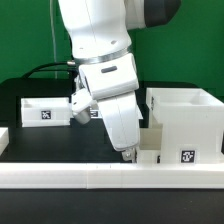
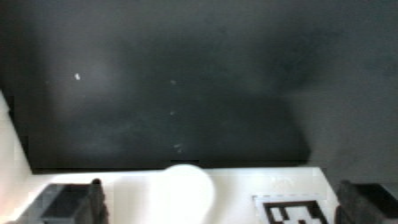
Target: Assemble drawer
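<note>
The large white cube-shaped casing (image 1: 185, 118) stands at the exterior view's right, open at the top, with a tag low on its front. One shallow white tray (image 1: 45, 110) with a tag lies at the left. A second white part (image 1: 148, 156) lies low between my gripper and the casing. My gripper (image 1: 128, 152) points down right beside it. In the wrist view my gripper (image 2: 222, 206) is open, with dark fingers (image 2: 71, 205) set wide apart. Between them lies the white tagged part (image 2: 294, 195) with a rounded white knob (image 2: 187, 185).
A long low white border bar (image 1: 100, 178) runs along the front of the black table (image 1: 60, 145). Another white bar end (image 1: 3, 135) shows at the exterior view's left edge. Black cables hang behind the arm.
</note>
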Controlling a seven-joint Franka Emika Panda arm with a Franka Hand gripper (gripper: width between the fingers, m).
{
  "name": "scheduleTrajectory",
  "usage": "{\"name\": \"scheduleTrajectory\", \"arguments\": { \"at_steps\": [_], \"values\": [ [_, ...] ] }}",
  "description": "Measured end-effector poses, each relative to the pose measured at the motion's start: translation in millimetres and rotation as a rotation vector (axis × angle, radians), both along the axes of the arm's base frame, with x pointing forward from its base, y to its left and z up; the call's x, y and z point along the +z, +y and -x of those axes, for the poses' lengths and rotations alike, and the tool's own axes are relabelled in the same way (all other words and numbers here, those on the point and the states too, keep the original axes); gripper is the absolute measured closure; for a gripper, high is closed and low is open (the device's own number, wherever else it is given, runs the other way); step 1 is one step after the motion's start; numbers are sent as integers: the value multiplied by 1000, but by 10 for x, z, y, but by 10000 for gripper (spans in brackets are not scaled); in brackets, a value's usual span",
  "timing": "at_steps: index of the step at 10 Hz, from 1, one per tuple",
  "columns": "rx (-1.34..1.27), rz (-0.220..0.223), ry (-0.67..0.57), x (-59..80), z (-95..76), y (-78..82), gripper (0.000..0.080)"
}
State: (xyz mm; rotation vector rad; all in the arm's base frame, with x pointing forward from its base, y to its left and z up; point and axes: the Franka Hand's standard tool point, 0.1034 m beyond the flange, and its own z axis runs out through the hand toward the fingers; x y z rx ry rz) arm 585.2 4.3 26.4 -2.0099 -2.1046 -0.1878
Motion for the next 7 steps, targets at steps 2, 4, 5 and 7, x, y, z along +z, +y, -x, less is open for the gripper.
{"name": "scheduleTrajectory", "arguments": {
  "at_steps": [2, 4, 5, 7],
  "values": [
    [24, 3, 3, -27, 15, 70, 151],
    [45, 2, 14, -21, 21, 191, 151],
    [53, 1, 17, -21, 28, 242, 151],
    [58, 0, 21, -11, 28, 277, 151]
  ]
}}
